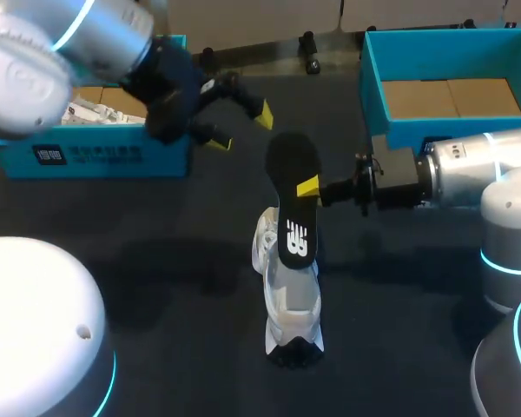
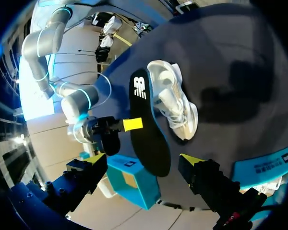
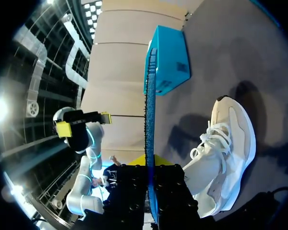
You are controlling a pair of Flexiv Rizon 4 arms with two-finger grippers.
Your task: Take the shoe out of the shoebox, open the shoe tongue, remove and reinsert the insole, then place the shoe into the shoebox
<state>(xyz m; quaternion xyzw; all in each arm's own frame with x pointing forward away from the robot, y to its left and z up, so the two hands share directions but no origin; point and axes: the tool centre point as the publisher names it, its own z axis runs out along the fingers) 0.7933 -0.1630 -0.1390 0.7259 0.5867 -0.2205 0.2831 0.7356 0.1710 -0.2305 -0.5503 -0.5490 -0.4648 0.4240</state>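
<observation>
If judged from how things lie, looks about halfway through. Can tick off taking the white shoe (image 1: 291,304) out: stands on the dark table (image 1: 156,261), in the middle. Can tick off pulling out the black insole (image 1: 295,195) too: hangs over the shoe's far end, pinched at its right edge by the right gripper (image 1: 307,188). Cannot tell about the tongue. Left to do: pushing the insole back in, then putting the shoe into a box, either the left shoebox (image 1: 139,161) or the right shoebox (image 1: 417,130), both at the far side.

Shows the left gripper (image 1: 241,128) best from the head view: spread wide, holding nothing, far and left of the insole, not touching it. Shows, from the left wrist view, the flat face of the insole (image 2: 149,139) ahead of the left gripper (image 2: 143,162), with one yellow tip of the right gripper (image 2: 133,124) on its edge. Shows, from the right wrist view, only the thin edge of the insole (image 3: 149,96), squeezed from both sides by the right gripper (image 3: 151,165), and the laces of the shoe (image 3: 225,153) just beside.
</observation>
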